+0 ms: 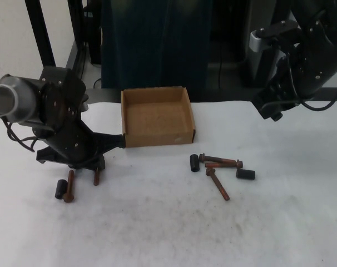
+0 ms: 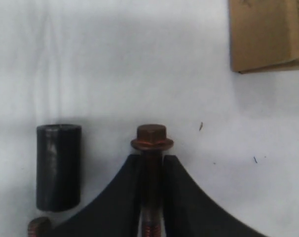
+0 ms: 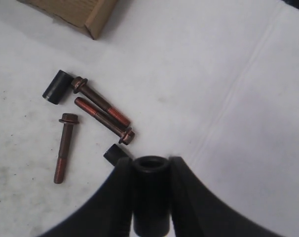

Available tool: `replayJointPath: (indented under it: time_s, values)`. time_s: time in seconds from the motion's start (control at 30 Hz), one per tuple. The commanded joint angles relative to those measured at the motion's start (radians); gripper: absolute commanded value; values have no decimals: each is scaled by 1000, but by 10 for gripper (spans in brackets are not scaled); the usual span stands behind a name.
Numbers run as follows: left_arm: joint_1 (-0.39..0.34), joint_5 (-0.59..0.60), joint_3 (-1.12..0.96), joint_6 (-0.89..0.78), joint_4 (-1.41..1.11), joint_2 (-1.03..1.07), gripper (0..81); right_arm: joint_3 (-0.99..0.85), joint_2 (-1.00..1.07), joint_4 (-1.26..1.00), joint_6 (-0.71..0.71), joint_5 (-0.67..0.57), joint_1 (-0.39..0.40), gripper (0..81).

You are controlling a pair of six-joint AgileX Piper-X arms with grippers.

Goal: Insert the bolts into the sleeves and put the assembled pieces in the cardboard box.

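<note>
White table [image 1: 168, 228] bears an open box [image 1: 157, 135]. Left tool [image 2: 151, 160], low on the table, is clamped on a bolt [image 2: 151, 138] — right tool [image 3: 151, 165], raised, grips a sleeve [image 3: 151, 197].

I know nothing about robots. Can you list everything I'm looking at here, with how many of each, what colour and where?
cardboard box: one, brown, open, nothing inside, back middle of the bench.
bolts: five, copper-brown; three loose to the front right of the box, one lying at front left, one held in the left gripper.
sleeves: four, black; two among the right-hand bolts, one beside the front-left bolt, one in the right gripper.
bench: one, white.
left gripper: one, black, low over the bench, shut on a bolt.
right gripper: one, black, raised, shut on a sleeve.
</note>
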Motion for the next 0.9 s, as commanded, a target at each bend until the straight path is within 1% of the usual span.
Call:
replayJointPath:
  time_s: [0.0,0.1,0.27,0.43,0.57,0.63,0.77,0.83,0.87]
  values:
    - [-12,14,9,-2,44,26,62,-5,-17,-16,-23,-4,-3,3]
    - [-12,14,9,25,55,26,4,-5,-17,-25,-23,-4,-3,3]
    - [-12,107,6,59,57,24,8,-5,-17,-32,-23,-4,-3,3]
    - [-12,183,6,32,-32,-16,8,-5,-17,-31,-19,-4,-3,3]
    - [-12,198,6,17,-87,-88,8,-5,-17,-31,-3,-28,-1,3]
    - [-12,198,6,20,-92,-142,8,-5,-17,-31,30,-56,-1,3]
    - [-12,205,6,30,-91,-264,8,-5,-17,-31,112,-164,-1,3]
    - [-12,227,6,76,-91,-335,8,-5,-21,-28,134,-262,-1,3]
    - [-12,234,6,94,-91,-365,8,-5,-26,-28,140,-339,-1,3]
